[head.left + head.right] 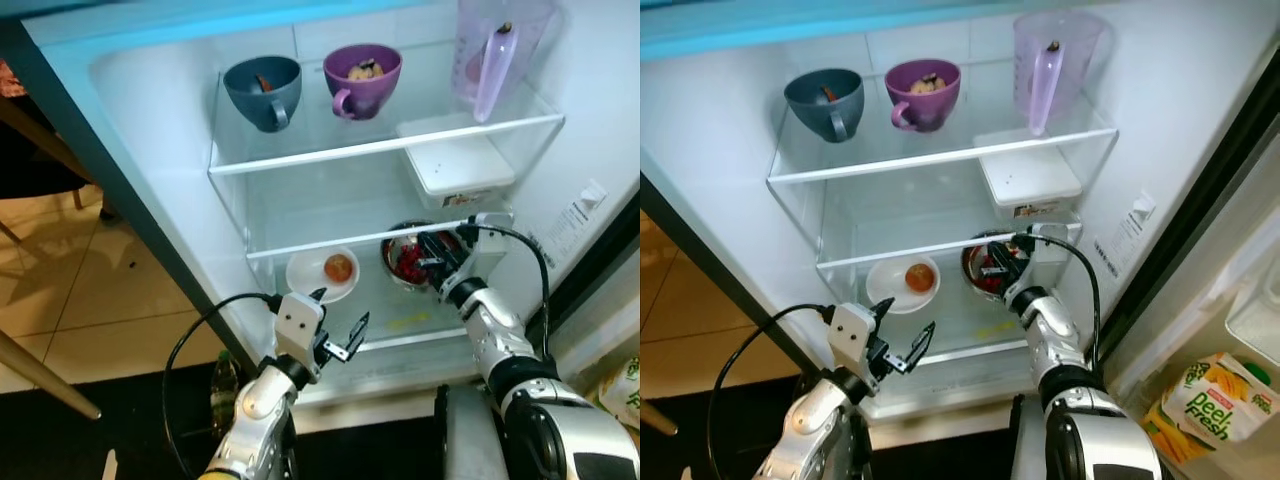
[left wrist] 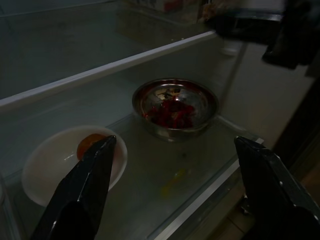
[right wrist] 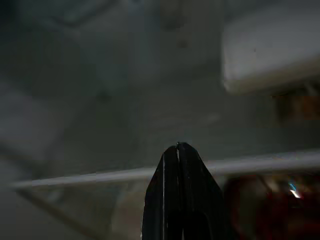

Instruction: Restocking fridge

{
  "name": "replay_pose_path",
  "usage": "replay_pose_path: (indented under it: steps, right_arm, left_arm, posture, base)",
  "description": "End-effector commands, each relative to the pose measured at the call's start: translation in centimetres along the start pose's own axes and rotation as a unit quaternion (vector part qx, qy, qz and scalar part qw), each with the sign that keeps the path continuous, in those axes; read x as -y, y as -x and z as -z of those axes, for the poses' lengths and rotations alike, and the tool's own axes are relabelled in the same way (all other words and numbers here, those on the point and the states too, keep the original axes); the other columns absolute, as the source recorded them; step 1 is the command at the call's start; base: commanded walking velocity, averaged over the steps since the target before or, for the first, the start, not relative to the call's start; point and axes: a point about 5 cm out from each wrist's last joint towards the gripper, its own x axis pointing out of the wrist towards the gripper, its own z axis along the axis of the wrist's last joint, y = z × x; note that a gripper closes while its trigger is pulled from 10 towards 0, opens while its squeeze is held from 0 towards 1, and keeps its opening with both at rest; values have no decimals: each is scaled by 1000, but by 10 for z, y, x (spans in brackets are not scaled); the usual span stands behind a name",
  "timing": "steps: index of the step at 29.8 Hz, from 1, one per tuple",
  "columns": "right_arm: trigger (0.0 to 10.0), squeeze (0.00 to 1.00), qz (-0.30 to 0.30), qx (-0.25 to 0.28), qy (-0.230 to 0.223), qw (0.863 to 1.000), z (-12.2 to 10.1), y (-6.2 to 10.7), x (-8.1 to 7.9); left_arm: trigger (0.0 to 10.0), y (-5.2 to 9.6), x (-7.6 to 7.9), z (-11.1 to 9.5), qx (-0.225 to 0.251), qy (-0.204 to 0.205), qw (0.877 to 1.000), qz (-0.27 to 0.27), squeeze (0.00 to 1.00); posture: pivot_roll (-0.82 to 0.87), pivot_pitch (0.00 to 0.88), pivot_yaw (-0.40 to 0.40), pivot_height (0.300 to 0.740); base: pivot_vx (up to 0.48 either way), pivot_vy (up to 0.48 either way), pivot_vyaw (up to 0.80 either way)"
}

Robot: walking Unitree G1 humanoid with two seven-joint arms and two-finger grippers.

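Note:
The fridge stands open. On its lowest glass shelf (image 1: 400, 325) rest a white plate (image 1: 308, 274) holding one orange fruit (image 1: 339, 267) and a steel bowl (image 1: 398, 262) of red pieces. My right gripper (image 1: 437, 255) reaches into the fridge just above that bowl; its fingers (image 3: 178, 165) are pressed together with nothing between them. My left gripper (image 1: 340, 307) hangs open in front of the shelf's front edge, facing the plate (image 2: 50, 165) and the bowl (image 2: 175, 107), holding nothing.
The top shelf carries a blue-grey cup (image 1: 264, 90), a purple cup (image 1: 362, 78) and a lavender pitcher (image 1: 500, 55). A white lidded box (image 1: 455, 160) sits on the middle shelf. A juice carton (image 1: 1210, 395) stands in the door at right. A bottle (image 1: 224, 378) is low at left.

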Motion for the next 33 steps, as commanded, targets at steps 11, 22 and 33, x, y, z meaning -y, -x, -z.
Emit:
replay_pose_path:
  steps: [11,22,33]
  right_arm:
    - [10000,0,-102,-13,-13,995,11,16,-2]
    - [10000,0,-53,-90,-30,994,49,40,11]
    - [10000,0,-43,-132,-67,988,77,64,16]
  left_arm:
    - [10000,-4,4,13,-16,9,1000,12,0]
    - [10000,11,37,46,-105,29,981,160,0]
    - [10000,24,40,63,-155,21,965,210,0]
  posture:
    - [10,76,46,610]
    - [1,61,40,620]
    - [-6,37,41,635]
  base:
    - [0,0,0]
    - [0,0,0]
    - [0,0,0]
